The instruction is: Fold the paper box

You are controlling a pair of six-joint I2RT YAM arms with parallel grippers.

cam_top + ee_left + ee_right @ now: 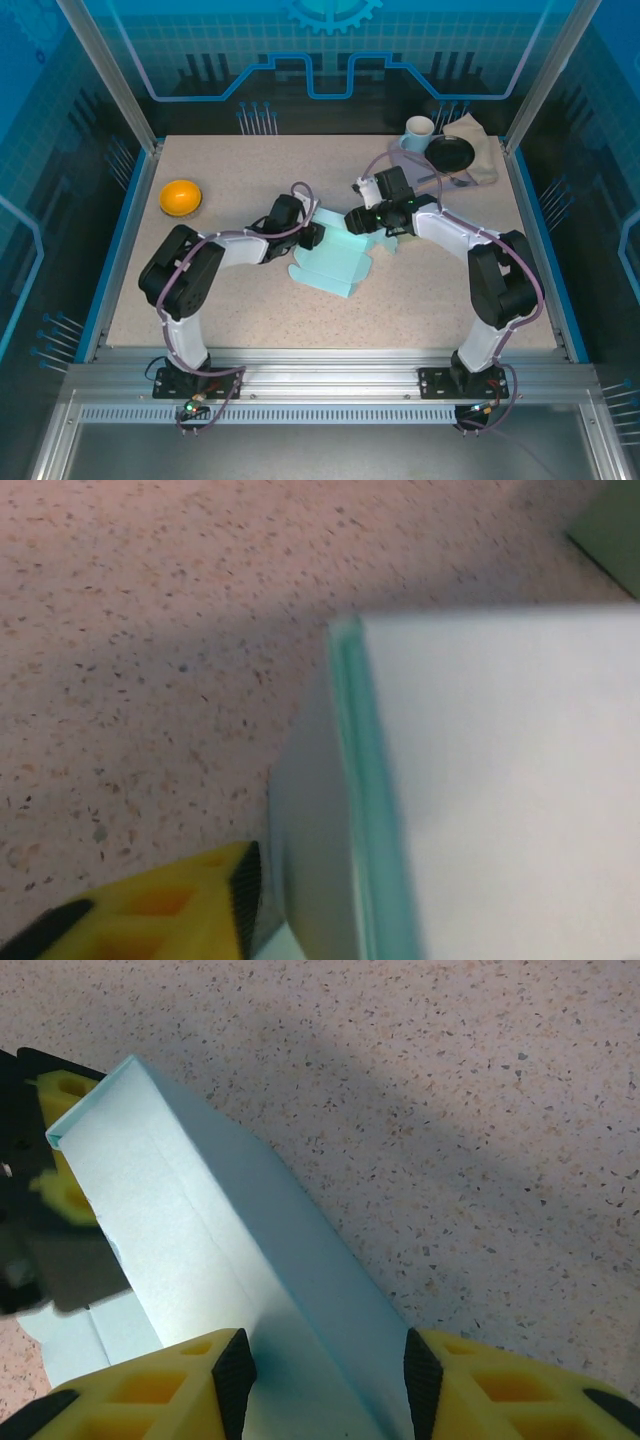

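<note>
At the middle of the speckled beige table (250,170) lies the pale turquoise paper box (335,262), partly formed, with one long side wall raised and doubled over and the arms meeting at its far edge. The right gripper (362,222) straddles that folded wall in its wrist view, and its yellow fingers (150,1395) are about half apart and stand open above the paper. The left gripper (312,236) sits at the wall's other end. One yellow finger (150,910) shows just beside the paper, and I cannot tell whether it grips. The step in hand looks like folding and setting this side wall. Next the wall probably needs pressing down until its crease locks, with the opposite end held steady.
</note>
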